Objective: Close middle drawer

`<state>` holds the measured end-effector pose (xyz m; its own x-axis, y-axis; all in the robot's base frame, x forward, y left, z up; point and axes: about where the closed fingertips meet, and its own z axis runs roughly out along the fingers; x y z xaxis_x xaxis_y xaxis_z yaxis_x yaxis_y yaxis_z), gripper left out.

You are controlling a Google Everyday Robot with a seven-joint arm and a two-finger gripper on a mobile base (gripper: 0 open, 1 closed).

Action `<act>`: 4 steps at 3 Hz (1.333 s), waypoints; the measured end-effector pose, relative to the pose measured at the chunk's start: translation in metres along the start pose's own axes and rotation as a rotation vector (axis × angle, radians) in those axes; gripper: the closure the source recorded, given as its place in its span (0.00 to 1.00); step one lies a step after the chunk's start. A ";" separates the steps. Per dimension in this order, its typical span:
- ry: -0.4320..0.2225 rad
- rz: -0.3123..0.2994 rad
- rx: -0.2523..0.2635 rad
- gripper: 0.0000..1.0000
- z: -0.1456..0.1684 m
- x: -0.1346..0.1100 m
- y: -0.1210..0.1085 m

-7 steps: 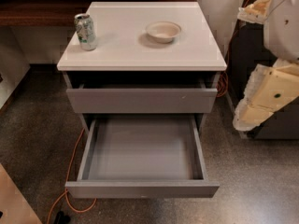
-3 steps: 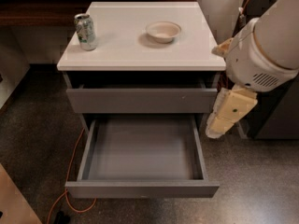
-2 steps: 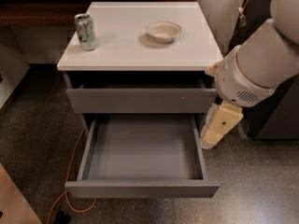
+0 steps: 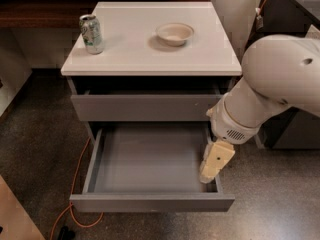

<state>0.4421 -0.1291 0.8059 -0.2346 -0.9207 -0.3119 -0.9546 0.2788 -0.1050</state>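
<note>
Middle drawer: pulled far out of the cabinet, below the top drawer; grey box interior exposed.
End effector: points down at the middle drawer's right wall, near the front corner; spread fully open.
Arm: white, enters from the right.
Worktop: white; can left, bowl near centre, well apart.
Floor: orange cable beside the drawer's left wall.

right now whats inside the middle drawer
Only bare grey floor shows inside the middle drawer. The gripper hangs over its right wall, covering a patch there; the rear is hidden beneath the drawer above.
</note>
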 end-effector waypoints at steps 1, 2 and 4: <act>0.019 0.025 -0.057 0.00 0.044 0.009 0.008; 0.069 0.014 -0.116 0.00 0.111 0.020 0.025; 0.069 0.005 -0.139 0.00 0.140 0.032 0.027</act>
<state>0.4344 -0.1123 0.6608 -0.2469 -0.9374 -0.2456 -0.9685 0.2472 0.0299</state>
